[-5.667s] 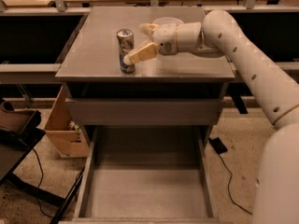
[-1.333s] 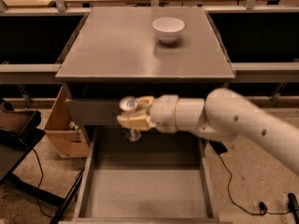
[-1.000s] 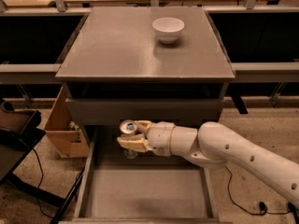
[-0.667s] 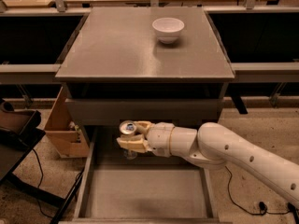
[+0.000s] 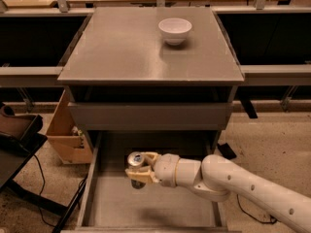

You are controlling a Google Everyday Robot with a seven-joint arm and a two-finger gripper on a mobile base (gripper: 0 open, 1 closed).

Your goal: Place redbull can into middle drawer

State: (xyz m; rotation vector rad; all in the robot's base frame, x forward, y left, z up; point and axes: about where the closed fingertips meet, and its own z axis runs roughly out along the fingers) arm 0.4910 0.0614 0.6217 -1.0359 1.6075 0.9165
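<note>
The redbull can (image 5: pixel 135 161) is upright in my gripper (image 5: pixel 138 167), its silver top and pull tab showing; most of its body is hidden by my fingers (image 5: pixel 141 174). The gripper is shut on the can and holds it low inside the open middle drawer (image 5: pixel 104 207), over the left-of-centre part of its grey floor. I cannot tell whether the can touches the floor. My white arm reaches in from the lower right.
A white bowl (image 5: pixel 175 30) stands at the back right of the cabinet top (image 5: pixel 121 47). A closed grey drawer front (image 5: pixel 150 115) sits above the open drawer. A cardboard box (image 5: pixel 68 135) stands on the floor to the left, next to cables.
The can was carried from the cabinet top down in front of the cabinet. Over the last second my gripper sank a little lower with it into the open drawer.
</note>
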